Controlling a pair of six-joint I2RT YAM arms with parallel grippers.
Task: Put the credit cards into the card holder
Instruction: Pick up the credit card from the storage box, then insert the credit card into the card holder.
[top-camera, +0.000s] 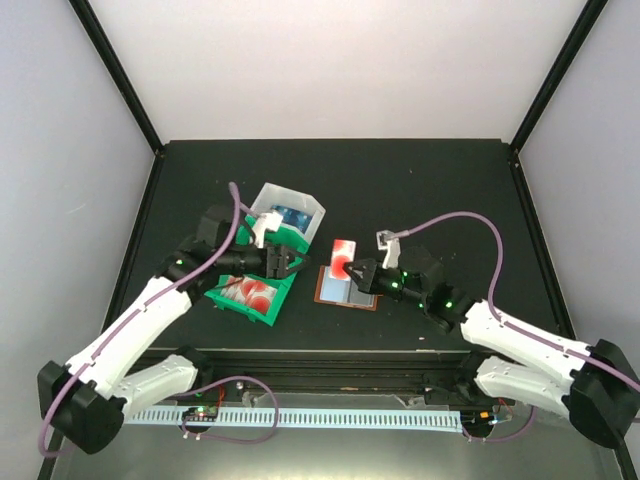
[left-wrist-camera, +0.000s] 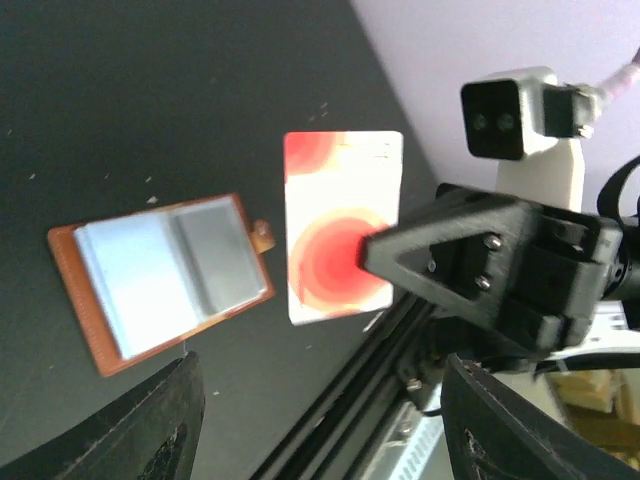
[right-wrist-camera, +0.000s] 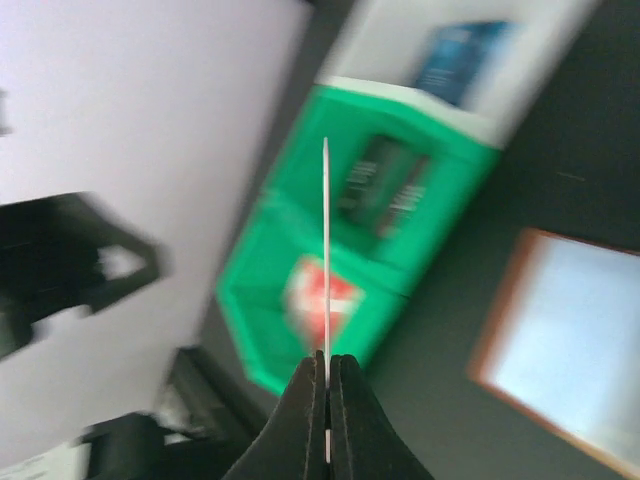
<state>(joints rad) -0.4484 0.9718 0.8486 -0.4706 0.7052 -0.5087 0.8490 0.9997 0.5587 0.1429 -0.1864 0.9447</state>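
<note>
Credit card (left-wrist-camera: 335, 200), red-and-white, is pinched by the closed right hand (right-wrist-camera: 327, 368); left hand (left-wrist-camera: 320, 400) stands open.

Likely lab: white-walled, black-framed booth (top-camera: 330, 60)

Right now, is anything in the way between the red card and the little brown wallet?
Nothing visible is. The right fingers pinch the red-and-white card, and the open card holder lies just beside it with only bare table between. The green tray sits off to the side.
</note>
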